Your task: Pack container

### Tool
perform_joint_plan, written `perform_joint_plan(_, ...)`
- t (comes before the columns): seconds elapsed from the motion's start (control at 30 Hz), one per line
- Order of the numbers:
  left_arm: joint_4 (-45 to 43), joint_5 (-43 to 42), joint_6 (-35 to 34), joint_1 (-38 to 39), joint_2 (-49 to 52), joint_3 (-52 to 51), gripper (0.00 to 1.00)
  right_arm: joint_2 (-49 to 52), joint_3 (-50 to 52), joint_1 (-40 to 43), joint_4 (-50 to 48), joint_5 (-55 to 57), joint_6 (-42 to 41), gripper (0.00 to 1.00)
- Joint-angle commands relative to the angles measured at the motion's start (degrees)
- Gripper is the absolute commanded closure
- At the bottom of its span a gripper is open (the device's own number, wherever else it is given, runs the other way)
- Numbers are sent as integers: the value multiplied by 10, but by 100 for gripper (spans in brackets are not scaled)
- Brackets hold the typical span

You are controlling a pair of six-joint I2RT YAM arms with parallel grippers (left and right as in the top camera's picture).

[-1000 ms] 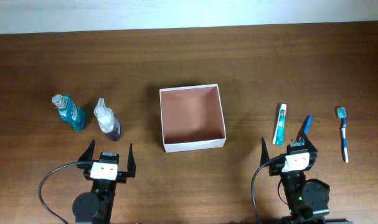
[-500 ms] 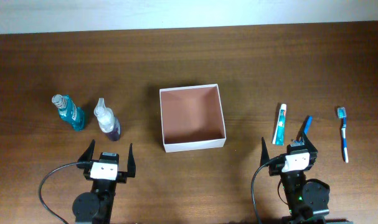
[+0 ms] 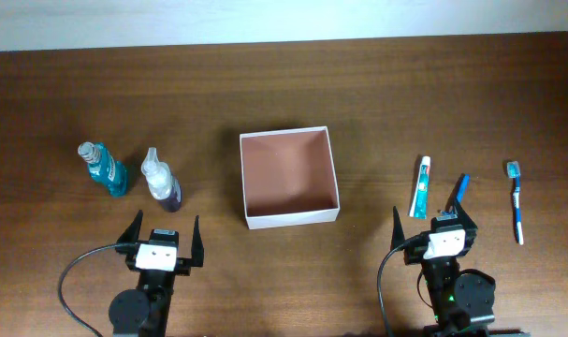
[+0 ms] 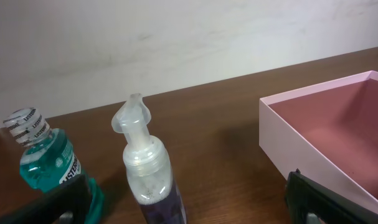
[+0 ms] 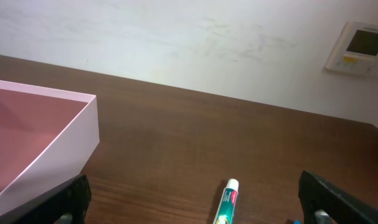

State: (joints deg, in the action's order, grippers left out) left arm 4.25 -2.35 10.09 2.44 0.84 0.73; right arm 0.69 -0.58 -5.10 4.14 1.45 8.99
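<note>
1. The container (image 3: 289,176), a shallow square box with white walls and a reddish-brown floor, sits open at the middle of the brown wooden table (image 3: 284,84), with nothing inside it.
2. The left gripper (image 3: 166,225) hangs at the near edge, left of the box, its jaws spread wide and holding nothing.
3. Just beyond it stand two bottles, near each other but apart: a teal mouthwash bottle (image 3: 107,169) with a clear cap on the far left, and a purple-filled bottle (image 3: 161,183) with a clear pump top to its right, between the mouthwash and the box.
4. The right gripper (image 3: 432,219) hangs at the near edge, right of the box, its jaws likewise wide apart and empty.
5. Past it lie three items in a row: a toothpaste tube (image 3: 421,186) nearest the box, a slim blue stick (image 3: 459,191) beside it that is too small to identify, and a blue-and-white toothbrush (image 3: 517,202) farthest right.
6. In the right wrist view, a white wall panel (image 5: 362,46) with a small screen hangs on the pale wall beyond the table.
</note>
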Motion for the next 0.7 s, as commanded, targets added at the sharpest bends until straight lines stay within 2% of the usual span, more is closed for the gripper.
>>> perform_joint_plan(0.0, 2, 2, 7, -3, -5, -2, 1, -4, 3, 3, 5, -2, -7, 1)
perform_joint_plan(0.37, 2, 4, 7, -3, -5, -2, 0, -4, 3, 3, 5, -9, -8, 1)
perform_joint_plan(0.53, -8, 4, 7, -3, -5, -2, 1, -4, 3, 3, 5, -10, -70, 1)
perform_joint_plan(0.67, -4, 4, -68, -3, -5, 3, 1, 1, -1, 3, 11, -10, -110, 1)
